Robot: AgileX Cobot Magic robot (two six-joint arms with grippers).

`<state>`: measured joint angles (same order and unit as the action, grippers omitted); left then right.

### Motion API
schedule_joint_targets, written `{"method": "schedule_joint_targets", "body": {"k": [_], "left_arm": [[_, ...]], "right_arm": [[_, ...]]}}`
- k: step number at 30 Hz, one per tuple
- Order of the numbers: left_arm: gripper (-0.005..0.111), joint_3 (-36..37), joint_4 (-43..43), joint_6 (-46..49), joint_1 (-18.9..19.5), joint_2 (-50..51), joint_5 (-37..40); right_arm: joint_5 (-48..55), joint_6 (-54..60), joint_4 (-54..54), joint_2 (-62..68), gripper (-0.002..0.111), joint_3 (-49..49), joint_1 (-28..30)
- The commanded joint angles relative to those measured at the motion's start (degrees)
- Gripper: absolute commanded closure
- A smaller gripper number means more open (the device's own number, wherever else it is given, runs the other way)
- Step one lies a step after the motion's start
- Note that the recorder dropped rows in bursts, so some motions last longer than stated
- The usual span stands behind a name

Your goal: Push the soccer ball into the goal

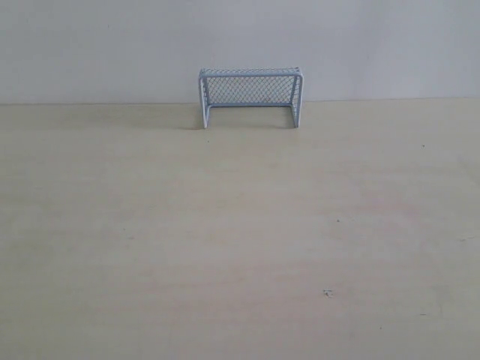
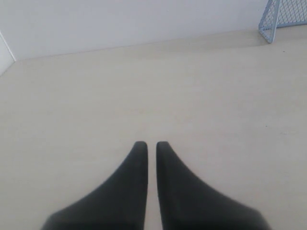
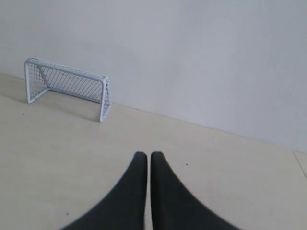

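The pale blue-white goal [image 1: 250, 97] stands at the table's far edge against the wall, its mouth facing the near side. A corner of the goal [image 2: 282, 19] shows in the left wrist view, and the whole goal [image 3: 67, 87] in the right wrist view. The soccer ball is out of view in every frame. My left gripper [image 2: 151, 143] is shut with nothing between its black fingers, hovering over bare table. My right gripper [image 3: 148, 154] is shut and empty too, well short of the goal. Neither gripper appears in the exterior view.
The pale wooden table [image 1: 240, 240] stretches wide in front of the goal, with a few small dark specks [image 1: 327, 292] on it. A plain white wall [image 1: 112, 45] closes the far side.
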<state>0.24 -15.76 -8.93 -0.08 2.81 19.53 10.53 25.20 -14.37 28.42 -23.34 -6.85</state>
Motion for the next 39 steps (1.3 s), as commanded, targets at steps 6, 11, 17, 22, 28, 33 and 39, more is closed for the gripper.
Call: {"method": "schedule_joint_targets", "body": {"k": [6,11,17,22,28,33,39], "left_arm": [[0.100,-0.2,0.0,-0.5,-0.5,0.3,-0.2],[0.100,-0.2,0.0,-0.5,-0.5,0.3,-0.2],[0.100,-0.2,0.0,-0.5,-0.5,0.3,-0.2],[0.100,-0.2,0.0,-0.5,-0.5,0.3,-0.2],[0.100,-0.2,0.0,-0.5,-0.5,0.3,-0.2],[0.100,-0.2,0.0,-0.5,-0.5,0.3,-0.2],[0.100,-0.2,0.0,-0.5,-0.5,0.3,-0.2]], "right_arm": [[-3.6,-4.2,-0.3,-3.4,0.108,4.3,1.8],[-6.4,-6.4,-0.3,-6.0,0.108,8.2,1.8],[-7.3,-8.5,-0.3,-9.0,0.108,12.3,2.9],[-7.2,-9.0,-0.3,-10.9,0.108,14.1,4.0],[-5.4,-9.0,-0.3,-13.0,0.108,14.2,4.0],[-4.9,-9.3,-0.3,-15.2,0.108,15.8,4.0],[-5.2,-10.4,-0.3,-19.4,0.108,20.4,4.0]]}}
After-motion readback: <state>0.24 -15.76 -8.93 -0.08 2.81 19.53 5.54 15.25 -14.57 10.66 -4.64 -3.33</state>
